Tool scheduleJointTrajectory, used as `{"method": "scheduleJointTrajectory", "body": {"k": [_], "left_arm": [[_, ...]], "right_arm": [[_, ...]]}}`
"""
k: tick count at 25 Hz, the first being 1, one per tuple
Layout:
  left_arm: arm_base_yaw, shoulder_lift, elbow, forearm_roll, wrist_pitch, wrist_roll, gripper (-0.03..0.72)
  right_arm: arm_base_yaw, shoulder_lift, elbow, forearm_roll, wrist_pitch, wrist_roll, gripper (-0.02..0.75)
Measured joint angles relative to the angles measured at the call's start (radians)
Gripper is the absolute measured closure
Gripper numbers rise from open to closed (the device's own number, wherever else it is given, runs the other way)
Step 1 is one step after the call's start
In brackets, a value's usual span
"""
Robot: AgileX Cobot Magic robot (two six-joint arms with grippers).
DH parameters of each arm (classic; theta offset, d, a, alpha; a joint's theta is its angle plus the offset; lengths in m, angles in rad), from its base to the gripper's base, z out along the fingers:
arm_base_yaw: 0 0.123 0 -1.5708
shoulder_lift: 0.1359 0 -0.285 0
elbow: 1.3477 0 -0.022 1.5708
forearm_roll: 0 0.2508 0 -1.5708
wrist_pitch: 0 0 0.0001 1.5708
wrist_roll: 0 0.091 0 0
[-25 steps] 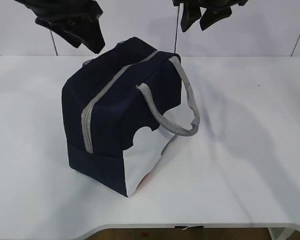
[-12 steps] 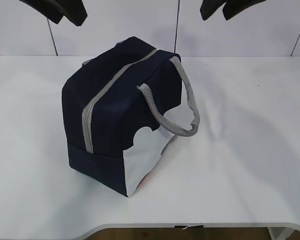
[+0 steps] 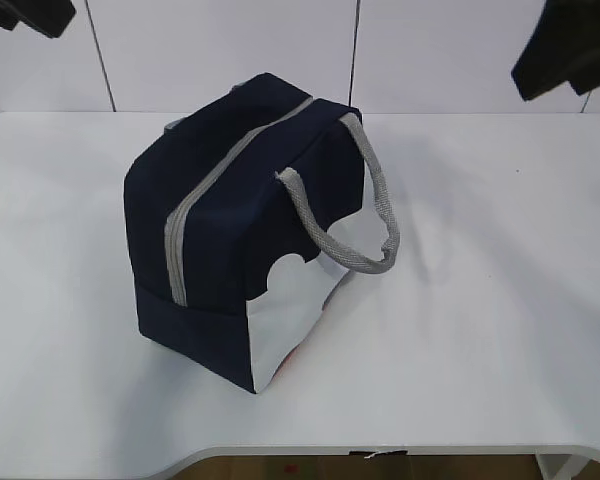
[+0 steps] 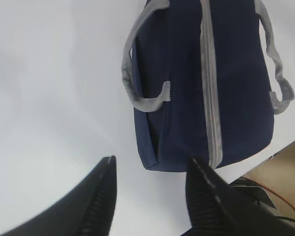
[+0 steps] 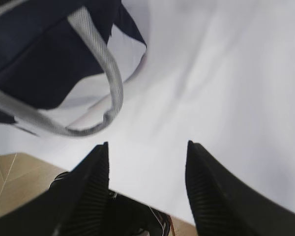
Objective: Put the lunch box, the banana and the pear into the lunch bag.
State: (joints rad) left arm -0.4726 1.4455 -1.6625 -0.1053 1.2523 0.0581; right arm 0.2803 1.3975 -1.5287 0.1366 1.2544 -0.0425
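The zipped bag (image 3: 242, 225) looks soft and loaded, best lifted by its handles (image 3: 365, 215); both grippers (image 4: 150, 184) (image 5: 146, 162) hang empty, jaws spread.

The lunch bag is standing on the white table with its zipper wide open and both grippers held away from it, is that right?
Not quite: the lunch bag has its grey zipper closed along the whole top, as the left wrist view shows. The rest holds: it stands on the white table, and the left gripper and right gripper are away from it.

Navy lunch bag (image 3: 245, 225) — upright, zipped
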Motion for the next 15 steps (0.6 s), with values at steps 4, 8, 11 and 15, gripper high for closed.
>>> {"method": "scheduleJointTrajectory", "body": {"k": [4, 8, 11, 15], "left_arm": [[0.0, -0.058, 0.006, -0.007, 0.002, 0.0, 0.347], [0.0, -0.141, 0.039, -0.012, 0.002, 0.0, 0.351], [0.0, -0.227, 0.093, -0.003, 0.004, 0.0, 0.369], [0.0, -0.344, 0.192, 0.032, 0.004, 0.0, 0.394]], "right_arm": [[0.0, -0.123, 0.106, 0.0, 0.0, -0.003, 0.33], [0.0, -0.256, 0.211, 0.0, 0.0, -0.005, 0.33], [0.0, -0.347, 0.275, 0.0, 0.0, -0.005, 0.33], [0.0, -0.454, 0.335, 0.0, 0.002, -0.005, 0.33]]}}
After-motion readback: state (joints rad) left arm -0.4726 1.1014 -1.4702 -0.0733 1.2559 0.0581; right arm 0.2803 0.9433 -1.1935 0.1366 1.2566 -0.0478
